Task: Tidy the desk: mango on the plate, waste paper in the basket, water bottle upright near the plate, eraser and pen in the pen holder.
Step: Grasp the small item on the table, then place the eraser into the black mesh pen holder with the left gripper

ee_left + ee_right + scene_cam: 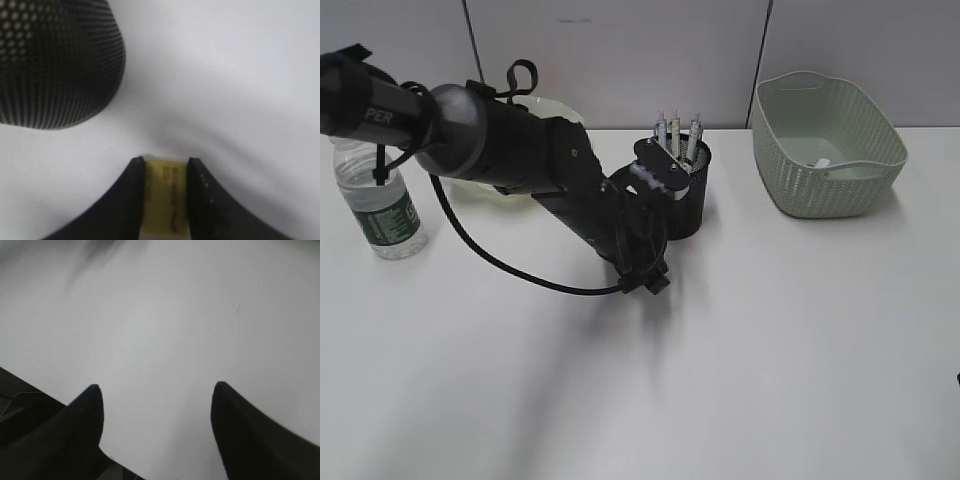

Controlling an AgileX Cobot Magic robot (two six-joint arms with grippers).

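Desk: a white surface on which everything is set; the left arm is stretched across it from the left edge towards the middle.
Basket: placed at the far right, well apart from the working arm.
Water bottle: seen upright at the far left.
Plate: mostly hidden behind the left arm; only a pale rim is visible.
Pen holder: a black mesh cup with pens inside, found just beyond and to the right of the left gripper.
Left gripper: lowered to the desk just beside the holder, its fingers clamped on the eraser.
Eraser: a small yellowish block, held between the fingers with its long axis running along them; the holder's mouth is judged to lie up and to the upper left of it in the wrist view.
Right gripper: fingers held apart over bare desk, nothing between them; the left arm is judged much the nearer to the holder.
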